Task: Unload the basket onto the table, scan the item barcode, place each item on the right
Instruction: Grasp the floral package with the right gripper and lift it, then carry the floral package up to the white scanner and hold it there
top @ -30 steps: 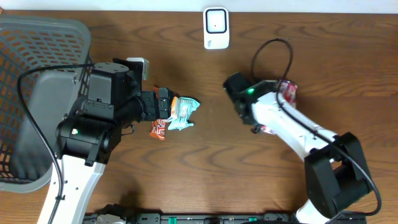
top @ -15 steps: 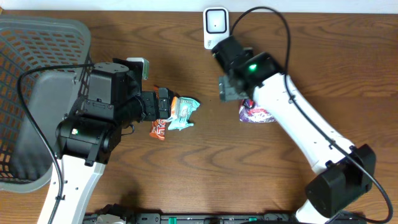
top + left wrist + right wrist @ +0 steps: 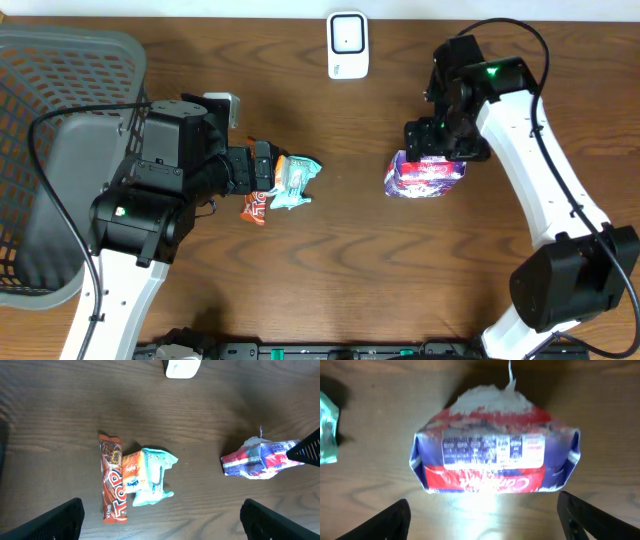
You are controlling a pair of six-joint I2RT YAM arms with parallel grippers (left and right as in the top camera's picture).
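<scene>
Nearest, the left arm (image 3: 115, 290) and the right arm (image 3: 560, 285) are seen rising from the near edge of the desk (image 3: 340, 290). Toward the middle of the desk, left of centre, three small snacks are grouped. A red-orange bar wrapper (image 3: 112, 480) is touched by an orange packet (image 3: 132, 472), and a teal packet (image 3: 155, 477) is laid against the orange one. The left gripper (image 3: 161, 510) is held above this group with its fingers spread wide, and nothing is grasped by it.

Right of centre, at about the same depth, the task's item, a red, blue and white snack bag (image 3: 495, 460), is laid flat on the desk, well apart from the three snacks. A white printed panel is turned upward on it; whether a barcode is printed there cannot be read. The right gripper (image 3: 483, 504) is poised over the bag's far side, as seen from overhead. It is released, with its fingers (image 3: 385, 520) set wide apart, and the bag is not clasped. Whether the bag is touched at all cannot be told.

Along the left edge, a grey mesh basket (image 3: 80, 40) is placed, reaching into the far left corner. Farthest, at the middle of the far edge, a white scanner (image 3: 348, 45) is set, well apart from the bag.
</scene>
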